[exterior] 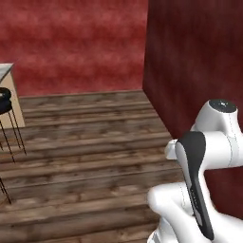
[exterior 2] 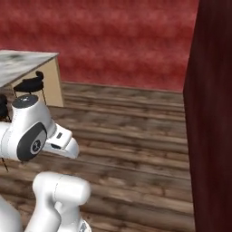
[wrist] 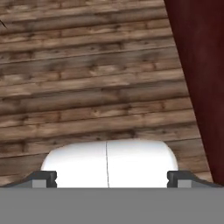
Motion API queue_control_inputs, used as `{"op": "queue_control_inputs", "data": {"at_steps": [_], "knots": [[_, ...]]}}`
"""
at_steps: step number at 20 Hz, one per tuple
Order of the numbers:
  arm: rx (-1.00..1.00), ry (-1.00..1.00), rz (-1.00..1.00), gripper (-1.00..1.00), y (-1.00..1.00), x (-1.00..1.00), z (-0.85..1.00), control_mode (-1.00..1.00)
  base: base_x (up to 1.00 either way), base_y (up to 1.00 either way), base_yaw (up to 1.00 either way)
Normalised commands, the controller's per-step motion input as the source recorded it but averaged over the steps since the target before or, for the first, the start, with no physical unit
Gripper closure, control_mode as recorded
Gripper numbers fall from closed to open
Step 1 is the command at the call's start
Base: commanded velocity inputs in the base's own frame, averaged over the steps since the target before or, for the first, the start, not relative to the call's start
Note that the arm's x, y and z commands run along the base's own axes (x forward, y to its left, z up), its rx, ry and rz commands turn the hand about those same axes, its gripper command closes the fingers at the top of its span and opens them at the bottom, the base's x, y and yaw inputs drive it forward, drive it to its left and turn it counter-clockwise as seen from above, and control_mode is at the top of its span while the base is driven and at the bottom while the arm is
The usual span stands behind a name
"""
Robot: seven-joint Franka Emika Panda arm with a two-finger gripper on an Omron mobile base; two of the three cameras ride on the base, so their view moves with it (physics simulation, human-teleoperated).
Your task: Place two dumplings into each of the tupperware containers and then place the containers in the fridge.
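In the hand view my gripper (wrist: pixel 111 179) points down at a bare wooden floor (wrist: pixel 96 87). Its two dark fingertips (wrist: pixel 43 179) stand far apart with nothing between them, so it is open. The white arm (exterior: pixel 209 152) is folded close over the base, and its elbow (exterior 2: pixel 29 129) sits at the left of the right base view. The dumplings, the tupperware containers and the fridge are out of view.
A dark red wall panel (exterior: pixel 194 57) rises close on the right, also seen as the panel (exterior 2: pixel 213 113). A red back wall (exterior 2: pixel 113 41) closes the room. A counter (exterior 2: pixel 27 68) with black stools (exterior: pixel 5 102) stands to the left across open plank floor.
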Motion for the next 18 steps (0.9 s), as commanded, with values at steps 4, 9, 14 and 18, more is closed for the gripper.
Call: {"op": "queue_control_inputs", "data": {"at_steps": [4,9,14,18], "knots": [[0.00,0.00,0.00,-1.00,0.00,0.00,0.00,1.00,1.00,-0.54,0.00],[0.00,0.00,0.00,-1.00,0.00,0.00,0.00,1.00,1.00,-0.15,0.01],[0.00,0.00,0.00,-1.00,0.00,0.00,0.00,1.00,1.00,0.06,0.10],[0.00,0.00,0.00,-1.00,0.00,0.00,0.00,1.00,1.00,0.01,0.18]]}}
